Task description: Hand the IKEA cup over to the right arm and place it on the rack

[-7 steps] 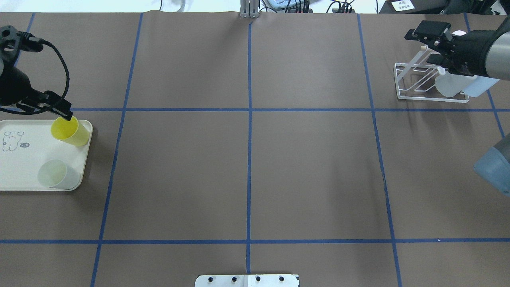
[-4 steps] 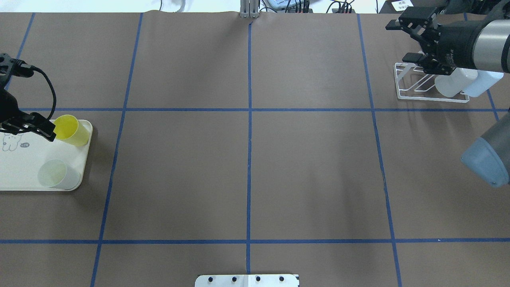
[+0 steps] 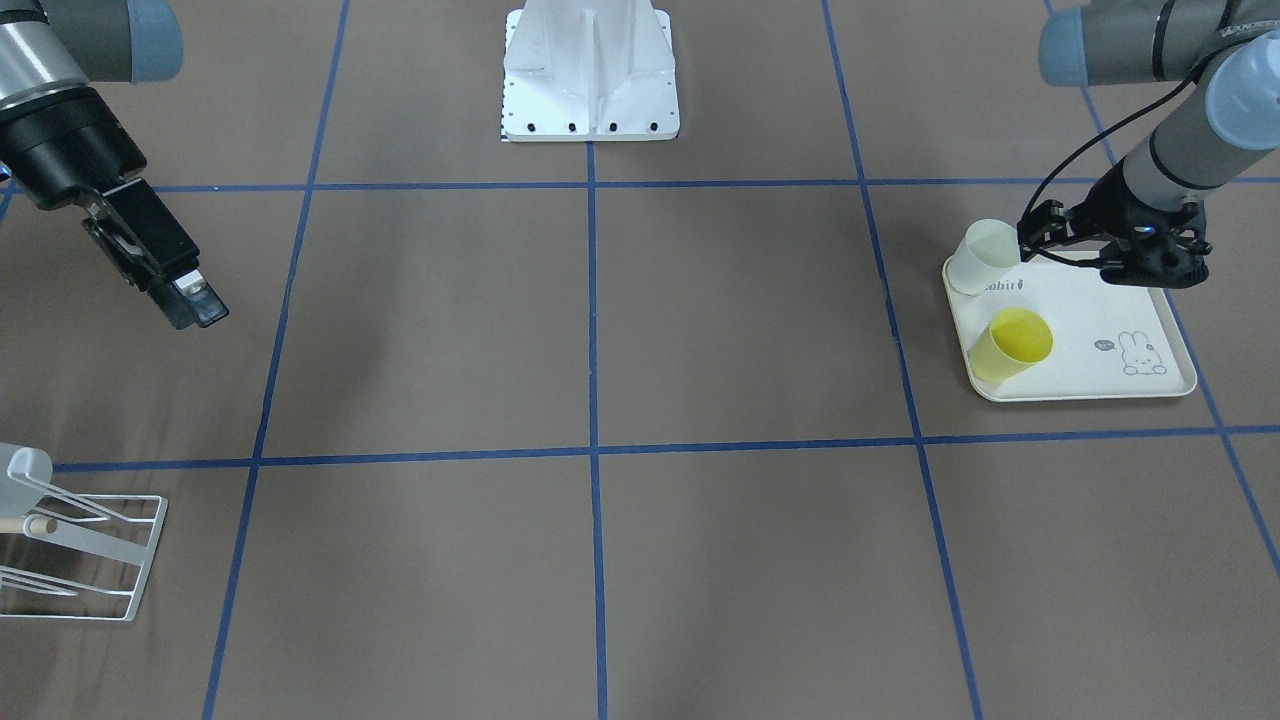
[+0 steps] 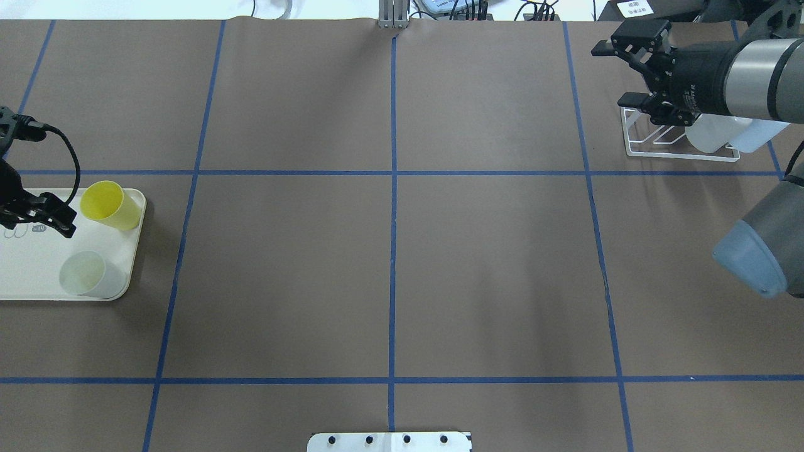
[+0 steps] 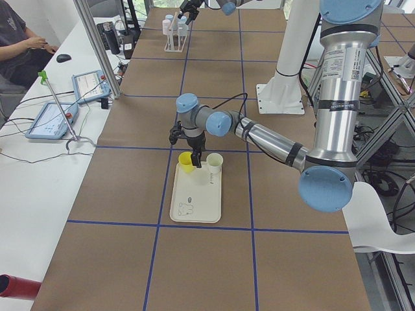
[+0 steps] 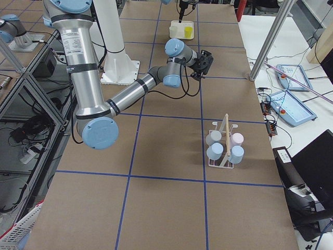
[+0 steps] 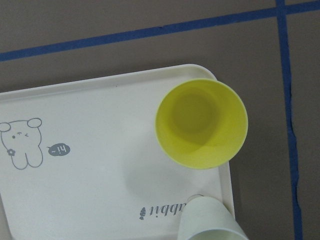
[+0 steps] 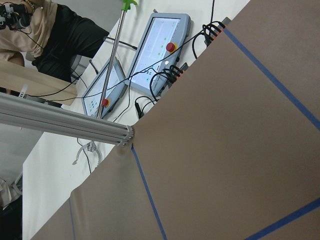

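Left jaws open over tray, yellow cup upright

Right arm, upper right of overhead view: wears silver wrist band, black collar with small white lettering; light-blue joint cap lower down. Right gripper: black, two-fingered, boxy linkages. Left arm, upper right of front view: grey tube, light-blue caps, thin black cable arcing alongside. White pedestal base, top centre, shows row of dark screws along edge.
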### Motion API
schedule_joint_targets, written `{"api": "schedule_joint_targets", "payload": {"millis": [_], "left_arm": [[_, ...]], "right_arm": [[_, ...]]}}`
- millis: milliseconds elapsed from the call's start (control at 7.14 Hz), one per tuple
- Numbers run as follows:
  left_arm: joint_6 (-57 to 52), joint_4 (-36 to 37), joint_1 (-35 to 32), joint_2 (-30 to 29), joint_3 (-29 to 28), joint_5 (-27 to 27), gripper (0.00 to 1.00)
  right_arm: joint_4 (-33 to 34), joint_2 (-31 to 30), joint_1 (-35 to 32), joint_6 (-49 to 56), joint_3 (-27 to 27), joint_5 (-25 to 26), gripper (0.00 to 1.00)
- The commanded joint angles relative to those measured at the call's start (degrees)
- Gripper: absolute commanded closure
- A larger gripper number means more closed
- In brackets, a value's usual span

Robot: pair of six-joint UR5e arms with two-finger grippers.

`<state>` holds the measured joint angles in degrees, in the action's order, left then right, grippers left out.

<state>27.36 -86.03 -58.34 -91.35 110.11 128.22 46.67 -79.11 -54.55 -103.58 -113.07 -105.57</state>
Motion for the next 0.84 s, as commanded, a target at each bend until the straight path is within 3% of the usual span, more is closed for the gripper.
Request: {"api": "schedule_joint_targets", "payload": {"millis": [0, 280, 561, 701], "left_arm": [[0.2, -2.5, 0.7, 1.9, -0.7, 0.4, 0.0], [3.0, -4.7, 2.2, 3.4, -0.2, 2.8, 0.0], [16.2, -29.8, 2.4, 15.0, 1.0, 3.7, 0.0], [18.5, -33.1, 2.7, 15.2, -1.1, 3.7, 0.0]], "right_arm": [[0.0, 0.0, 0.1, 0.1, 0.0, 0.0, 0.0], [0.0, 0.0, 0.1, 0.1, 0.0, 0.0, 0.0], [0.0, 0.0, 0.2, 0.0, -0.2, 0.0, 0.0], [0.0, 0.0, 0.2, 0.3, 0.0, 0.0, 0.0]]}}
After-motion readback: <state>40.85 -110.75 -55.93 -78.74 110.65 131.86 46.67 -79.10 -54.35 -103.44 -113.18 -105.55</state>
